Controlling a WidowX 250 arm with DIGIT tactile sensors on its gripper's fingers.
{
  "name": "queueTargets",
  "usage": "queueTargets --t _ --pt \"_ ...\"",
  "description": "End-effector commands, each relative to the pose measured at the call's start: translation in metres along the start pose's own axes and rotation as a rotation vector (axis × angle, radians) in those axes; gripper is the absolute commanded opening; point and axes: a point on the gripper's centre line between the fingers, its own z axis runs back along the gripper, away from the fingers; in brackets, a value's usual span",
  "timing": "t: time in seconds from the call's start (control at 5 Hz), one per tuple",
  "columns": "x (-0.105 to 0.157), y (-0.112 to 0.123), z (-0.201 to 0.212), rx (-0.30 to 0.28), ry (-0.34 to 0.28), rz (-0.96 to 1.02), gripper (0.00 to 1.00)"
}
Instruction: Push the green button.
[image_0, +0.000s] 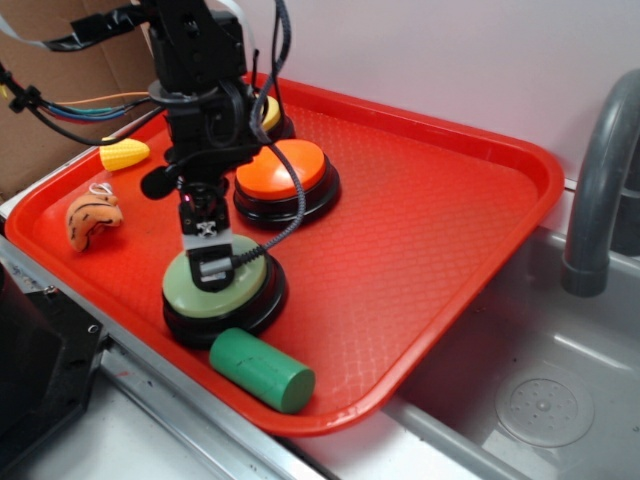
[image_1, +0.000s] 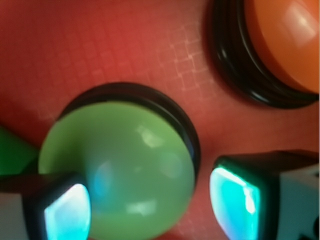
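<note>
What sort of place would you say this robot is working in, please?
Probably a toy kitchen sink setup in a lab: a grey plastic sink basin with a grey faucet, and a red plastic tray beside it.

Red tray (image_0: 450, 200) — orange button (image_0: 285, 170), green cylinder (image_0: 262, 370)

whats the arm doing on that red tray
The gripper is down on the green button at the tray's near edge, its fingers spread over the dome. Whether it is pressing yet can't be told. An orange button sits just behind, and a green cylinder lies in front.
</note>
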Motion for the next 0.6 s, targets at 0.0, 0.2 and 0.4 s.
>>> queueTargets --t 0.0,0.2,0.4 --pt "0.009 0.005 -0.017 -0.029 -0.017 0.028 1.0" --pt "0.022 -0.012 -0.015 -0.002 0.006 -0.027 1.0" --pt "0.026 -0.018 0.005 0.051 -0.026 -0.044 1.0"
